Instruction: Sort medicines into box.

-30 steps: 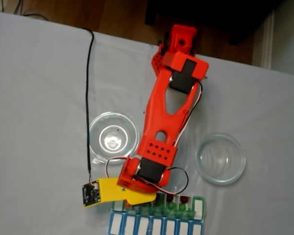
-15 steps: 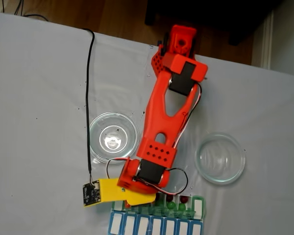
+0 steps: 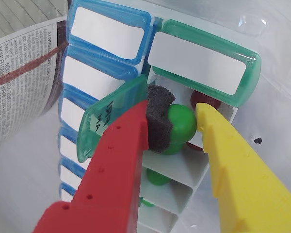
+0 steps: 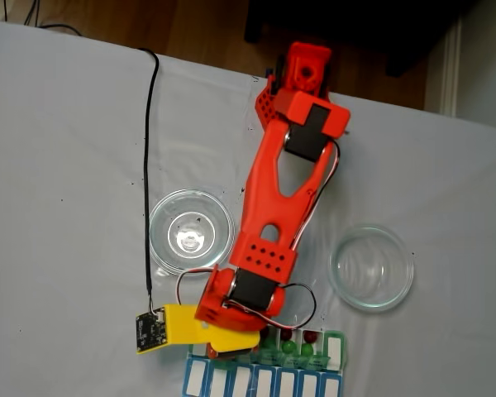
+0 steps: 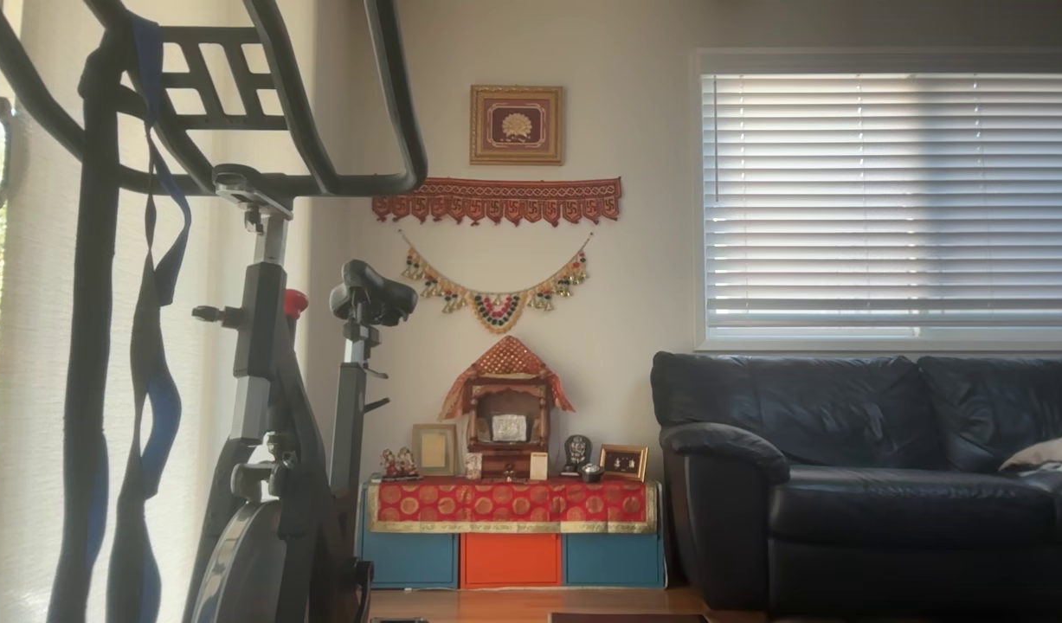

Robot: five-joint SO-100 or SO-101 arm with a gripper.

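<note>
In the wrist view my gripper [image 3: 182, 121] is shut on a bright green medicine ball [image 3: 183, 127], pinched between the red finger's grey foam pad [image 3: 159, 125] and the yellow finger [image 3: 218, 145]. The ball hangs just above an open compartment of the green box [image 3: 218, 109], beside a dark red ball [image 3: 204, 99] lying inside. Another green ball [image 3: 158, 177] rests in the neighbouring compartment. One green lid [image 3: 106, 121] stands open and the end lid [image 3: 199, 62] is closed. In the fixed view the gripper [image 4: 231, 343] reaches down onto the box [image 4: 335, 351] at the bottom edge.
The blue row of closed compartments [image 3: 104, 34] adjoins the green row. Two clear glass dishes stand on the white cloth, one left of the arm [image 4: 190, 231] and one right of it [image 4: 372, 266]. A black cable [image 4: 147, 165] runs to the wrist camera. Printed paper [image 3: 19, 82] lies beside the organizer.
In the fixed view the gripper has shifted slightly down and left, lower over the box. The dishes and box have not moved.
</note>
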